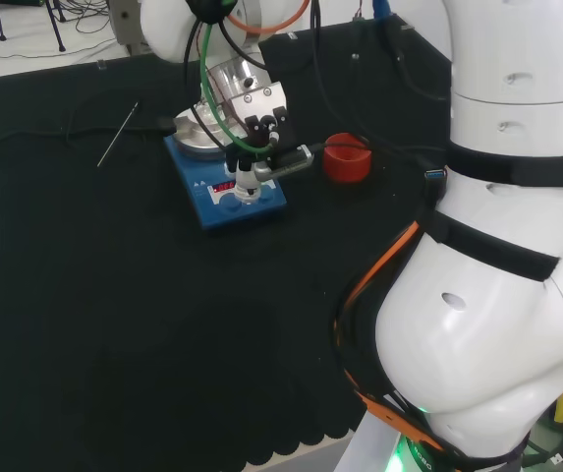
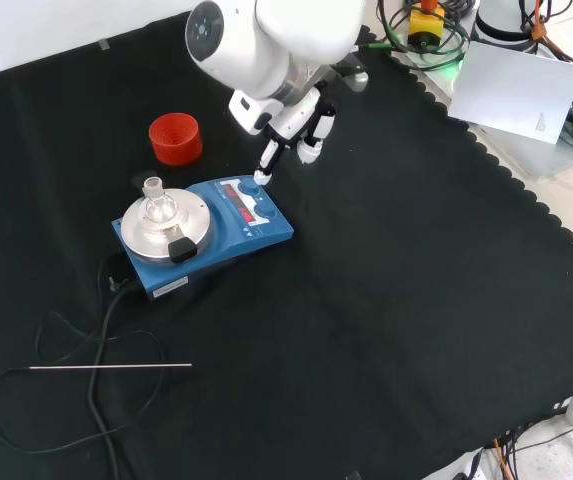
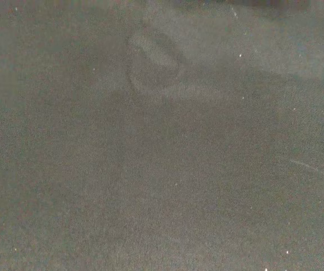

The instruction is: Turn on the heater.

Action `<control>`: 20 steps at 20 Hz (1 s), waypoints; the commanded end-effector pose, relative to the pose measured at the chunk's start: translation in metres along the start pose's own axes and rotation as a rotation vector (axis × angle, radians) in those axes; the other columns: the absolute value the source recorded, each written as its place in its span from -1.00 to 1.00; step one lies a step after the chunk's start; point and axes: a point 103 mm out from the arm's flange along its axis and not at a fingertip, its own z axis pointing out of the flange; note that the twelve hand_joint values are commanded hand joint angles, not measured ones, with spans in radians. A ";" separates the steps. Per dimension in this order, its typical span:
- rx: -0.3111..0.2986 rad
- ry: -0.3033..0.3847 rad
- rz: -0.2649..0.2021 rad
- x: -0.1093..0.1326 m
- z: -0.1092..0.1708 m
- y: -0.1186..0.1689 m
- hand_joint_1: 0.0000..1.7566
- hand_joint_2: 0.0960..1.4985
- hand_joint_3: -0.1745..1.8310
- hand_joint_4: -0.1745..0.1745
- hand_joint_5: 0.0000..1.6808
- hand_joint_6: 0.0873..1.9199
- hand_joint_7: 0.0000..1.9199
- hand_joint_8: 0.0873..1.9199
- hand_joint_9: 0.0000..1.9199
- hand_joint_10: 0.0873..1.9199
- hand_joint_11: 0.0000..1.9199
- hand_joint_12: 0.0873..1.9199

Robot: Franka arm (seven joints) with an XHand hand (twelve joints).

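Front view, left to right: the blue heater (image 2: 206,232), a stiff, heavy-looking box on the desk (image 2: 416,300) beside a red ring (image 2: 175,138), needs no gripping, only its front knob (image 2: 253,184), where one outstretched finger (image 2: 266,165) of the hand (image 2: 291,120) rests.

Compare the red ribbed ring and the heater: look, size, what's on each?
The red ribbed ring is small, round, red and bears nothing; the heater is larger, boxy, blue, with a round metal plate bearing a small clear glass piece. The hand has a fingertip at the heater's panel; the ring stands apart. Both sit on the black cloth.
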 end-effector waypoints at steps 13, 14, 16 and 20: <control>0.120 -0.061 -0.029 0.009 0.019 0.018 0.64 0.69 -1.00 -0.23 -0.67 -1.00 0.81 0.72 0.96 0.56 0.89 0.33; 0.119 -0.062 -0.030 0.010 0.018 0.018 0.64 0.69 -1.00 -0.23 -0.67 -1.00 0.81 0.72 0.96 0.56 0.88 0.33; 0.117 -0.066 -0.033 0.011 0.018 0.018 0.64 0.69 -1.00 -0.22 -0.67 -1.00 0.81 0.72 0.96 0.56 0.88 0.33; 0.112 -0.069 -0.037 0.013 0.016 0.019 0.64 0.69 -1.00 -0.22 -0.67 -1.00 0.81 0.72 0.96 0.56 0.88 0.32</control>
